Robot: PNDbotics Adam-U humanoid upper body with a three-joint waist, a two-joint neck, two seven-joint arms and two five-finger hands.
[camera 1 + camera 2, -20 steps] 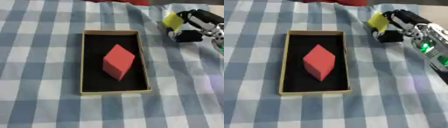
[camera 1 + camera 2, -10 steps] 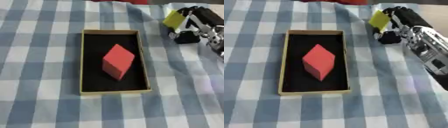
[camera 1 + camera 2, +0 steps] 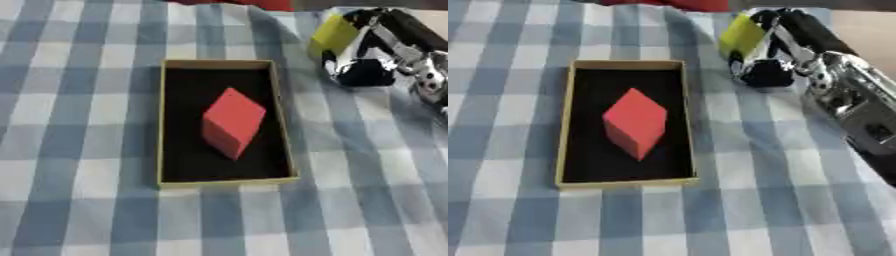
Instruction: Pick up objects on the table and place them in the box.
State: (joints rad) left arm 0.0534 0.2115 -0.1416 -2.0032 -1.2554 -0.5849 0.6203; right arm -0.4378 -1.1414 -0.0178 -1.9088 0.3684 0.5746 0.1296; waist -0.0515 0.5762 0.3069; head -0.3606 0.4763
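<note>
1. The desk [image 3: 70, 210] is covered across the whole frame by a blue and white checked cloth, which is rumpled towards the upper right.
2. A shallow box [image 3: 160, 125] with tan walls and a black floor is seen at the centre of the frame, its long side running from top to bottom.
3. The right hand [image 3: 798, 50], black with silver parts, is seen at the upper right, its arm entering from the right edge. Its fingers [image 3: 789, 22] are curled round a yellow block, so the hand is clamped on that block.
4. A red block [image 3: 232, 122] is lying inside the box, near the middle of the black floor, turned so that one corner is pointed towards the top of the frame.
5. The yellow block [image 3: 332, 35] is held at the upper right, outside the box and just beyond its upper right corner. Whether it is touching the cloth cannot be told.
6. A strip of something red [image 3: 254, 4] is cut off by the top edge.
</note>
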